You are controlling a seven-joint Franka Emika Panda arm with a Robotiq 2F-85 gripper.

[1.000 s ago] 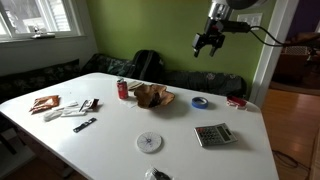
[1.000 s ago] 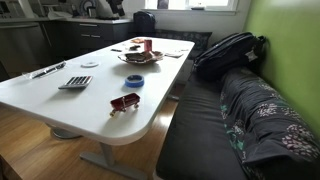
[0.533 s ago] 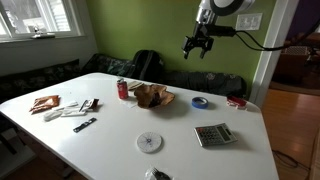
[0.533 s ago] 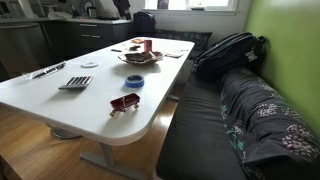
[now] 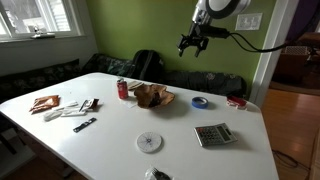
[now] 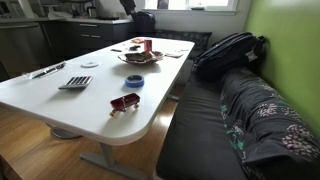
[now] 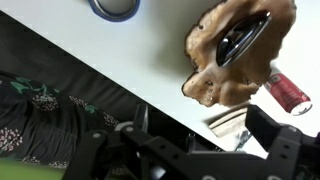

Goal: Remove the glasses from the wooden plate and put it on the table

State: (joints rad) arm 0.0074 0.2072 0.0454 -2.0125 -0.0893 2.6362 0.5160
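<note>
The wooden plate (image 5: 152, 97) lies at the far middle of the white table (image 5: 105, 145); it also shows in an exterior view (image 6: 137, 57) and in the wrist view (image 7: 225, 70). The glasses (image 7: 242, 38) lie on it as a dark thin-framed shape, clear only in the wrist view. My gripper (image 5: 192, 44) hangs high above the table's far side, up and to the right of the plate. In the wrist view its fingers (image 7: 185, 152) are spread wide apart with nothing between them.
A red can (image 5: 123, 89) stands beside the plate. A blue tape ring (image 5: 200, 102), a grey calculator (image 5: 212, 134), a white disc (image 5: 149, 142) and a red object (image 5: 236, 102) lie on the table. A backpack (image 5: 148, 64) and a bench are behind.
My gripper has moved leftward high above the table, closer to over the plate. Nothing on the table has moved.
</note>
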